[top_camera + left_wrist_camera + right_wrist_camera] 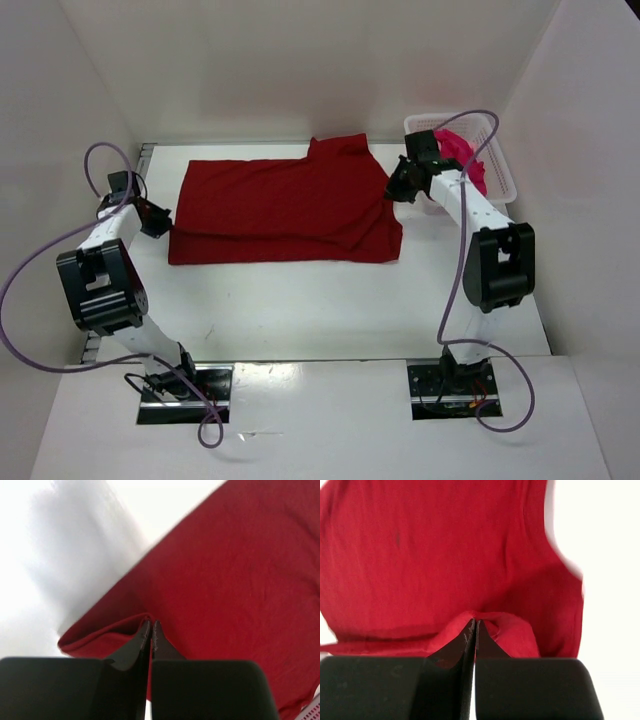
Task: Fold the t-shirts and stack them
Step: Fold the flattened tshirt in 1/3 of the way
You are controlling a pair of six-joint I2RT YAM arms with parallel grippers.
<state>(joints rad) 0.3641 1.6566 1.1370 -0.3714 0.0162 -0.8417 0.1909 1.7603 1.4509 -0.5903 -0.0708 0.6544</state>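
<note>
**A:** Where did we find the dark red t-shirt [285,210]?

**B:** We found it lying flat on the white table [300,300], across the far half and between the two arms. Its long side ran left to right. Along the near edge we made out a second layer of cloth showing under the top one. Near the right end, one part jutted toward the back wall.

**A:** What did we note about the left gripper [151,626]?

**B:** Its jaws were pressed together at the shirt's left edge. In the wrist view we saw a small ridge of red cloth pulled up and pinched between the tips, with bare table just beyond it.

**A:** And the right gripper [474,623]?

**B:** We saw much the same there. The jaws were closed on the shirt's right edge, and a little tent of red fabric rose to meet the tips. The rest of the shirt spread away beyond them, and white table showed at the right side.

**A:** Did we spot any other shirt?

**B:** Yes, we saw a magenta-pink t-shirt [465,150] bunched up inside the white mesh basket [500,170]. The basket stood in the far right corner, near the red shirt's right end, and the right arm's wrist crossed in front of its near side.

**A:** Could we tell how that pink shirt lay?

**B:** No, we could only see a crumpled heap.
</note>
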